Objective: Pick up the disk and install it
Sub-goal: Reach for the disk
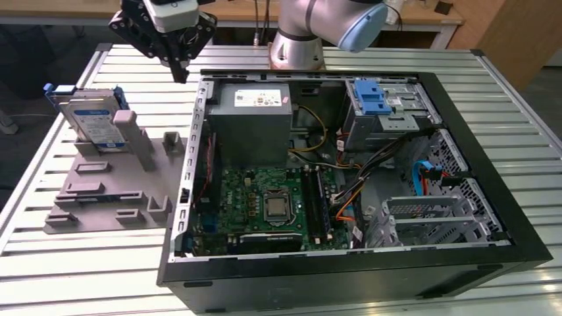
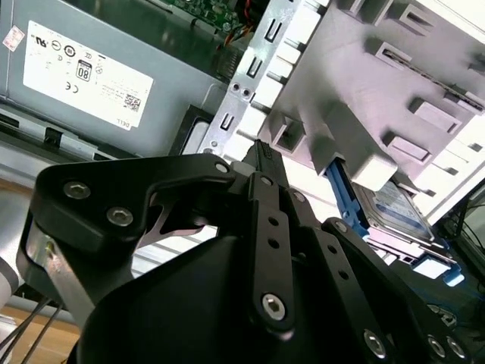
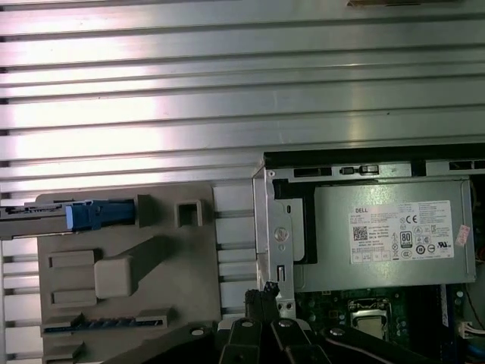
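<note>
Far left in the exterior view, the disk is seen standing on edge in the grey holder, with open slatted table around it. Its right side is partly hidden by the holder's tall post. At upper left, the gripper is seen above bare table, fingers pressed together, empty, just beside the computer case corner.
</note>
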Motion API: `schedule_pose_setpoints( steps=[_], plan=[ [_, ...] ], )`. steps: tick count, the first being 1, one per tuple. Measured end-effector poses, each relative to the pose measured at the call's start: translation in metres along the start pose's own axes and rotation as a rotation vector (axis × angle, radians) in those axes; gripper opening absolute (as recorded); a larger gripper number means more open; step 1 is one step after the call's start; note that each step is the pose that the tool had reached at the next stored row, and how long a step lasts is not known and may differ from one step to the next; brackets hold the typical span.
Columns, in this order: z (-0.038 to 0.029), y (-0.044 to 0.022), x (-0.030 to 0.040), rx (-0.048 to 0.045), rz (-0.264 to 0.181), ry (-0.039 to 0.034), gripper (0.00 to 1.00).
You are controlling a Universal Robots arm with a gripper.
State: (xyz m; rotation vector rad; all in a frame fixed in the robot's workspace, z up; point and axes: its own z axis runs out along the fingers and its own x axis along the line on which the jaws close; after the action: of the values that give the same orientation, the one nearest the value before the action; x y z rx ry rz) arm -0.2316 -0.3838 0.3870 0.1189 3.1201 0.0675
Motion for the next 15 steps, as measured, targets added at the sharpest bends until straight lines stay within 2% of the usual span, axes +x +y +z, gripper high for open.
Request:
schedule_pose_setpoints(
  steps=[15],
  plan=[
    [0.0005,-0.0005,0.0067,0.0003,0.0,0.0028,0.11]
  ],
)
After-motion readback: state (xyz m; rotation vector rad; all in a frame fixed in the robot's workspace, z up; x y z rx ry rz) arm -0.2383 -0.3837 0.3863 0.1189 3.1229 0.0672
